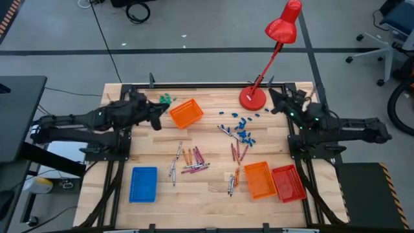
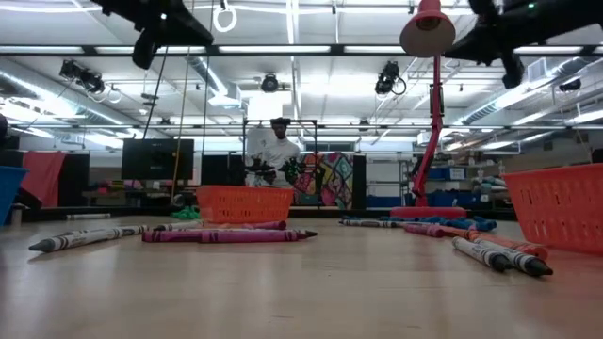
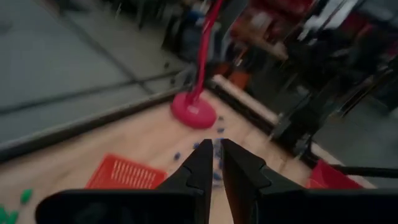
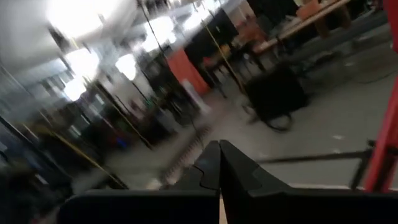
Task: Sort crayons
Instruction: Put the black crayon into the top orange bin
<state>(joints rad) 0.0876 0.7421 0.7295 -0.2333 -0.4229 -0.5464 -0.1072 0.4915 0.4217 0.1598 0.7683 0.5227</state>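
My left pincer [image 1: 157, 120] hangs above the table's ten o'clock area, beside the far orange tray [image 1: 186, 113]; its fingers [image 3: 205, 167] are nearly together with a thin gap and nothing between them. My right pincer [image 1: 279, 102] hangs at about two o'clock, next to the red lamp [image 1: 253, 98], pressed fully together and empty.

The crayons [image 1: 191, 160] lie loose on the wood, in no container: one scatter at the centre toward six o'clock, another [image 1: 237, 153] toward four o'clock, with a pair [image 1: 231, 184] close to the near orange tray [image 1: 260, 179]. That tray sits at five o'clock with a red tray [image 1: 289, 183] against its outer side. A blue tray [image 1: 143, 183] stands at seven o'clock. All four trays look empty from above. Small blue pieces [image 1: 240, 126] spread near the lamp base; green pieces [image 1: 165, 99] lie at eleven o'clock behind the far orange tray.
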